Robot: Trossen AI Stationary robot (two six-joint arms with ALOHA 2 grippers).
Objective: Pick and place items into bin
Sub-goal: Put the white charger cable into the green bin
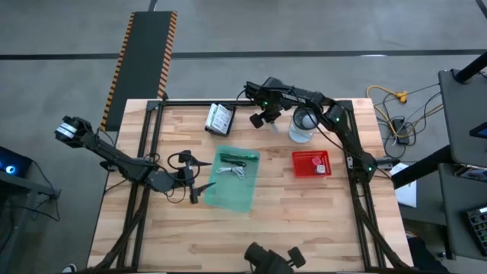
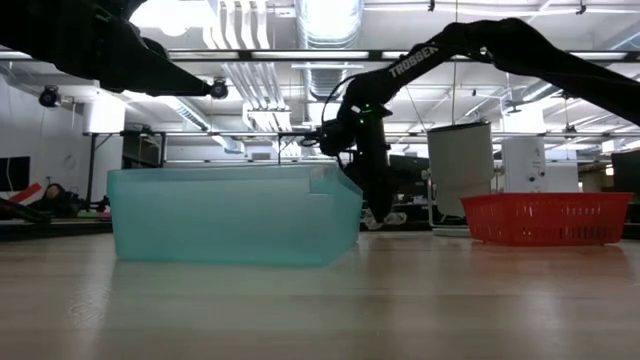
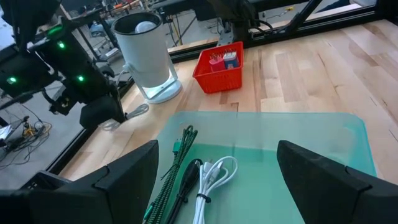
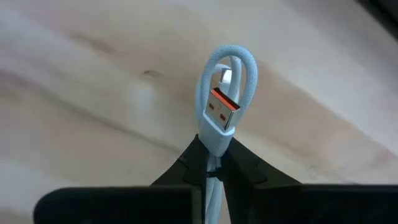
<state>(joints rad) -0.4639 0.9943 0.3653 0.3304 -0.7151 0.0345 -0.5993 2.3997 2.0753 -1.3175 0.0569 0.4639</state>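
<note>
Right fingers (image 4: pixel 213 163) closed together on a pale blue USB cable (image 4: pixel 222 99), pinching it just below the plug. The loop and orange-tongued connector stand out ahead of the fingertips, wood of the table (image 4: pixel 93 93) close beyond. Cannot tell whether the cable has left the table yet.

Judged risk: the pinch is narrow and low on a round, springy cord. It could roll or slide out between the fingers during a lift or swing, most likely on a quick start.

Outward from these fingers: a white container stands just beside the right gripper (image 1: pixel 262 116), and a red basket (image 1: pixel 312 164) lies a little farther off. A sideways sweep could clip the container, or the trailing cable could catch it.

The green bin (image 1: pixel 232 179) sits well apart from the right fingers, toward the table's middle, already holding a green cable (image 3: pixel 174 171), a dark cable and a white coiled cable (image 3: pixel 214 180). A dangling tail might drag over the rim and hang outside on release.

Left fingers (image 3: pixel 134 177) spread wide, empty, at the bin's near edge. A crossing path over the bin could bring the two arms together.

A black box of white items (image 1: pixel 220 119) lies on the table near the right fingers, not yet binned.
</note>
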